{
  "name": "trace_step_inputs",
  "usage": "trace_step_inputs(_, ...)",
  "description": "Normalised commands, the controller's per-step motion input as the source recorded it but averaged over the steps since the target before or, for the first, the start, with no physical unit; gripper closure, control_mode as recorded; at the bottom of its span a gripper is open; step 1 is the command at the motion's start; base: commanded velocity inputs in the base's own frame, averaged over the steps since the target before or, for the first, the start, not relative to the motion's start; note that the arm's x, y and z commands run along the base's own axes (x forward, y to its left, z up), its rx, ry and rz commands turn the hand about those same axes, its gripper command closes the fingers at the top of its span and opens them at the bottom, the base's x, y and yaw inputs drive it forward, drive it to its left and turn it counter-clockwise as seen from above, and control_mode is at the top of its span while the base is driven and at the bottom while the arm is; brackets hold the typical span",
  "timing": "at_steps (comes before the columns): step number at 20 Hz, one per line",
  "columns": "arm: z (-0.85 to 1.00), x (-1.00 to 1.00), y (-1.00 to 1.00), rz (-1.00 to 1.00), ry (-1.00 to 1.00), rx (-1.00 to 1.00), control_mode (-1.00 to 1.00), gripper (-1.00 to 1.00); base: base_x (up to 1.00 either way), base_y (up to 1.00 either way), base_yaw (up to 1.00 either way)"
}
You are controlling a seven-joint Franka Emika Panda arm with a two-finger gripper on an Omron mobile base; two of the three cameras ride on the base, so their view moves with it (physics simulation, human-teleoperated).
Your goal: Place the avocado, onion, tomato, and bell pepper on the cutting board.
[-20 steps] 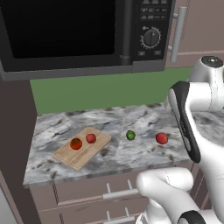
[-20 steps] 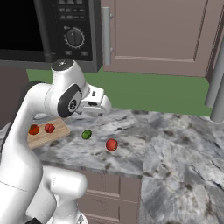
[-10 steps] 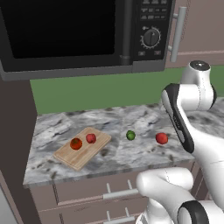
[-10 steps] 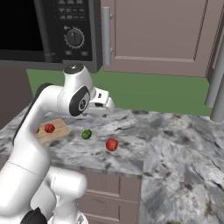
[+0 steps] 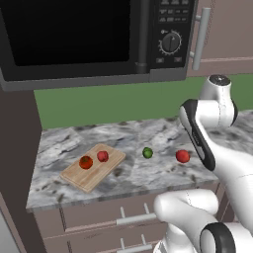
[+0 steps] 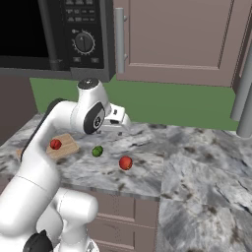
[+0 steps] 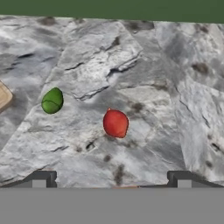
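With its 2 fingers apart and empty, the pincer (image 7: 111, 186) hangs to the right of the small dark-green roundish avocado (image 7: 52, 100) mid-tabletop: probably light, firm, prone to roll, best pinched across its widest middle.

Gripper (image 7: 111, 179) empty, fingers wide apart.

the grey marbled bench (image 5: 128, 180) carries the cutting board (image 5: 94, 170) near its left edge, then the avocado (image 5: 147, 152) and a red vegetable (image 5: 182, 156) mid-bench.

Avocado (image 7: 52, 101) left of red vegetable (image 7: 115, 123) on counter (image 7: 175, 87)
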Motion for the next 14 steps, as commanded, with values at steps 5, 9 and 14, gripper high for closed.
trace_step_inputs(5, -0.3, 0.18, -0.05, 0.0, 0.05, 0.0, -1.0, -1.0, 0.0, 0.0, 0.0)
trace_step_inputs(9, -0.29, 0.13, -0.11, 0.0, 0.04, 0.0, -1.0, -1.0, 0.0, 0.0, 0.0)
trace_step_inputs(14, -0.33, 0.16, -0.12, 0.0, 0.04, 0.0, -1.0, -1.0, 0.0, 0.0, 0.0)
